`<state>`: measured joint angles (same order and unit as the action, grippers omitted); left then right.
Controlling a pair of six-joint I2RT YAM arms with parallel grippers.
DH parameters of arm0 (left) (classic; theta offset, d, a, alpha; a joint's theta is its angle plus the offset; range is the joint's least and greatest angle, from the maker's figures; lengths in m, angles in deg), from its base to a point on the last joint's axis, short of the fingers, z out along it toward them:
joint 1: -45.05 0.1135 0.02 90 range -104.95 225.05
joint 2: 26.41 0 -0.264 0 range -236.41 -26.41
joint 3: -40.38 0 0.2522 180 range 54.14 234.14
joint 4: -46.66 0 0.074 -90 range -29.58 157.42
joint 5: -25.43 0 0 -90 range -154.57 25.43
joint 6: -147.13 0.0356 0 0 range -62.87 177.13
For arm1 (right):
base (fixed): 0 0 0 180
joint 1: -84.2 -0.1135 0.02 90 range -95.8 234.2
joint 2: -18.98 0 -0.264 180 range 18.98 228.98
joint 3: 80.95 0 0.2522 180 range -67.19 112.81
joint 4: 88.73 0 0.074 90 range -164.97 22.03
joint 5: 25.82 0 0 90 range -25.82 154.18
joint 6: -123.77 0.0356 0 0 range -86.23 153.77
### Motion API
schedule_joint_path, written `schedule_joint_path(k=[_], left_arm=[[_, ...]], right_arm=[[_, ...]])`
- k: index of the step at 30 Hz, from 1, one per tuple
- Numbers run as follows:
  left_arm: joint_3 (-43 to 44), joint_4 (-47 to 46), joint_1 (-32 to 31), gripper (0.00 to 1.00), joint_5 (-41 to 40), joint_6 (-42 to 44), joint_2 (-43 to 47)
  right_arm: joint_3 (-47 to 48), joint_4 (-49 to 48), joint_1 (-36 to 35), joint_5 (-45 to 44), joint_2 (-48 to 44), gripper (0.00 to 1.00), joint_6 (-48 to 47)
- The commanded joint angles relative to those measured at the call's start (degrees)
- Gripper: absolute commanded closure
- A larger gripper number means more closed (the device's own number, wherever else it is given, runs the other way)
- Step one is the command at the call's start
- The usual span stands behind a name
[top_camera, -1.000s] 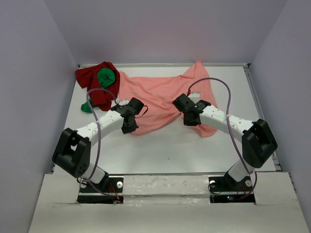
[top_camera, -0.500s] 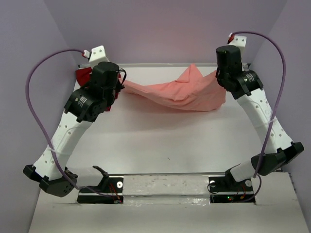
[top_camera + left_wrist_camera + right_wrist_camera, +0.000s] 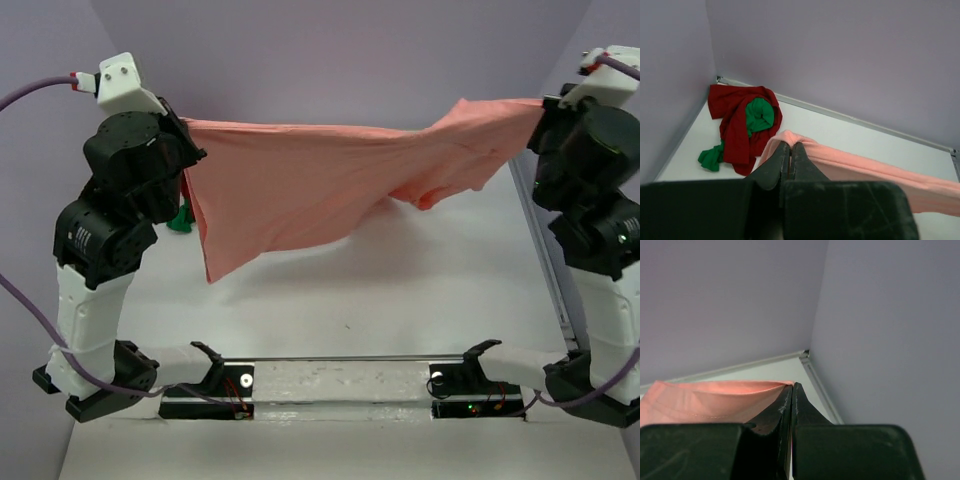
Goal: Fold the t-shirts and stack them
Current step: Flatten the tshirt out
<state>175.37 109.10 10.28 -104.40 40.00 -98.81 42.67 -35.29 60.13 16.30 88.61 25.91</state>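
Both grippers hold the pink shirt up high: the left gripper (image 3: 790, 146) and the right gripper (image 3: 791, 386) are each pinched tight on a top corner of the salmon-pink t-shirt (image 3: 300, 185).

A second ago the arms were bent low and the shirt lay rumpled on the white table (image 3: 400, 300). Now the arms stand tall and far apart, and the shirt hangs in the air between them like washing on a line. Its top edge is pulled almost straight. The left part hangs flat and smooth, but the right part sags in soft bunchy folds. I think this spreads the thin, floppy cloth so it can be laid flat; no fold is made yet. The dark red t-shirt (image 3: 735, 117) sits crumpled in the far left corner, with the bright green t-shirt (image 3: 759, 114) balled up inside it.
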Motion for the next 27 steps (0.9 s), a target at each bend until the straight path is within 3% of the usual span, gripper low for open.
schedule_joint_path(k=[1,6,10,13,15,19,23,27], left_arm=[[0.7,-3.2,0.3,1.0,-2.4,5.3,4.0],[2.0,-8.0,0.3,1.0,-3.7,11.1,4.6],[5.7,-9.4,0.4,1.0,-4.7,13.0,-1.5],[15.6,-6.6,7.4,1.0,3.4,10.3,-12.7],[17.5,-7.7,10.2,1.0,10.5,8.7,-16.9],[16.4,-16.6,14.6,1.0,16.8,11.0,-21.4],[26.8,-14.9,18.8,1.0,21.6,11.1,-30.1],[19.4,-17.6,19.7,1.0,22.4,11.4,-27.0]], right_arm=[[7.1,-12.6,-2.5,-7.6,-6.4,1.0,-12.8],[11.2,-16.6,-5.1,-6.7,-4.5,1.0,-17.2],[11.6,-20.8,-5.1,-1.5,2.4,1.0,-19.6],[14.3,-25.1,-4.3,4.3,10.6,1.0,-21.7],[18.7,-25.2,-3.2,6.9,18.2,1.0,-22.4],[31.0,-22.9,1.8,14.1,27.3,1.0,-19.9],[33.4,-21.8,6.6,17.9,31.0,1.0,-18.2],[32.3,-20.8,7.3,18.6,30.5,1.0,-17.6]])
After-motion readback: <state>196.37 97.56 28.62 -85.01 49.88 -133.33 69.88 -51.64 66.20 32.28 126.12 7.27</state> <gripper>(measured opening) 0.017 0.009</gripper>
